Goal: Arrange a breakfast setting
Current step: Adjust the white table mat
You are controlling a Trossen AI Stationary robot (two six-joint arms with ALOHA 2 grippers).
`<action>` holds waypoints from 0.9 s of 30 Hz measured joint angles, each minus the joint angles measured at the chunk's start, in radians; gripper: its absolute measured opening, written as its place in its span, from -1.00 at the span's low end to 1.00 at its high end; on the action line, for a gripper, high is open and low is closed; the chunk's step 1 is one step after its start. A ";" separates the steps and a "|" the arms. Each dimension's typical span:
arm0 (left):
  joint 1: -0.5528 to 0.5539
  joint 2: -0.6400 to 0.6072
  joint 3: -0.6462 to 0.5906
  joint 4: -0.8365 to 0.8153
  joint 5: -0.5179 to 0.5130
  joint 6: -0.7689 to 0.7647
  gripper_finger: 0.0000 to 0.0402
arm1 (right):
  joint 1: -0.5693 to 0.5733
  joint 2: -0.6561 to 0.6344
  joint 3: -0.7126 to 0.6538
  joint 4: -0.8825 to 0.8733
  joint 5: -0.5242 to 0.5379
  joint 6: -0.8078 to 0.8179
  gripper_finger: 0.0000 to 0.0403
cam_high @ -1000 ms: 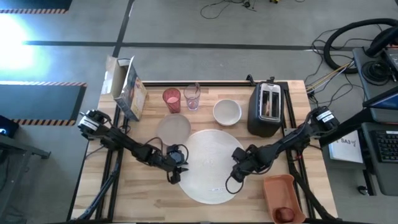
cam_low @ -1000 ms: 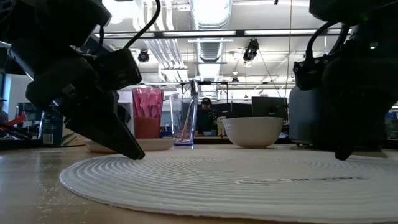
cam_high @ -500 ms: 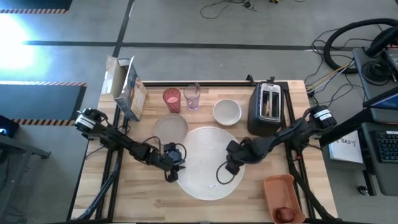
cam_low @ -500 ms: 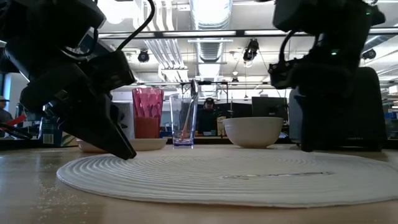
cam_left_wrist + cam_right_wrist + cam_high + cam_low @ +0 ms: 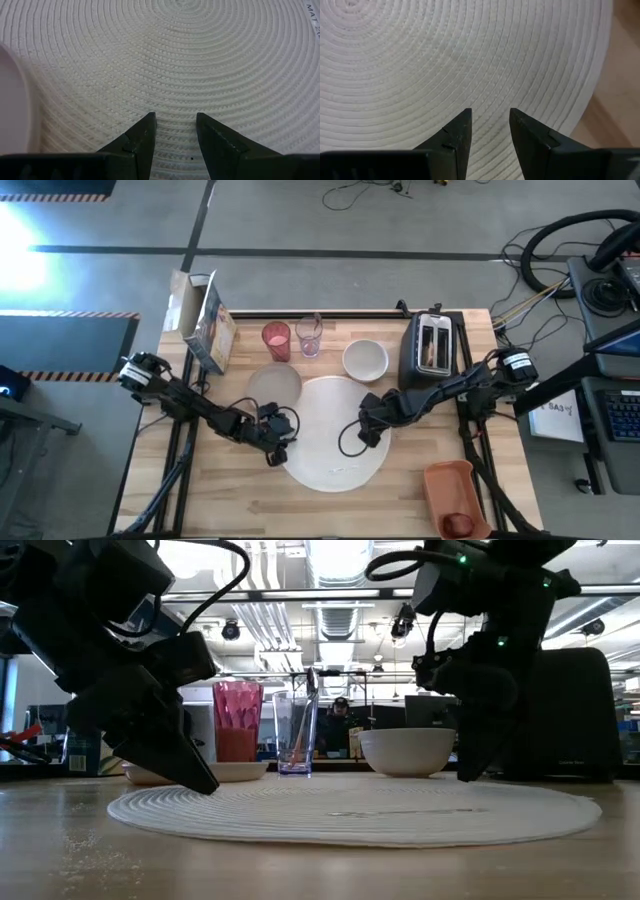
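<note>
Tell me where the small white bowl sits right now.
In the high view the small white bowl stands at the table's far edge, between the clear glass on its left and the black toaster on its right.

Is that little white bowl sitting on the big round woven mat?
No, the small white bowl stands on the bare wooden table, just beyond the large white round woven mat's far edge.

One mat [image 5: 335, 432], one bowl [image 5: 365, 360], perhaps two cups [image 5: 276, 340].
</note>
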 joint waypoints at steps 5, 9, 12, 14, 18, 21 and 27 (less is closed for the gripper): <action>0.017 -0.013 -0.001 -0.040 -0.030 -0.016 -0.36 | -0.012 0.000 0.000 0.000 0.000 -0.007 -0.39; 0.031 -0.022 -0.001 -0.090 -0.082 -0.056 -0.36 | -0.012 0.000 0.000 0.001 0.000 -0.010 -0.39; 0.031 -0.026 -0.002 -0.076 -0.085 -0.056 -0.36 | -0.012 0.000 0.000 0.001 0.000 -0.010 -0.39; 0.031 -0.034 -0.004 -0.062 -0.076 -0.048 -0.36 | -0.012 0.000 0.000 0.001 0.000 -0.010 -0.39; 0.031 -0.049 -0.004 -0.055 -0.052 -0.045 -0.36 | -0.011 0.000 0.000 0.000 -0.002 -0.008 -0.39; 0.031 -0.076 -0.003 -0.061 -0.027 -0.048 -0.36 | -0.011 -0.003 0.000 -0.001 -0.036 -0.007 -0.39; 0.027 -0.192 0.012 -0.061 -0.019 -0.007 -0.36 | -0.008 -0.015 0.035 -0.008 -0.080 -0.036 -0.39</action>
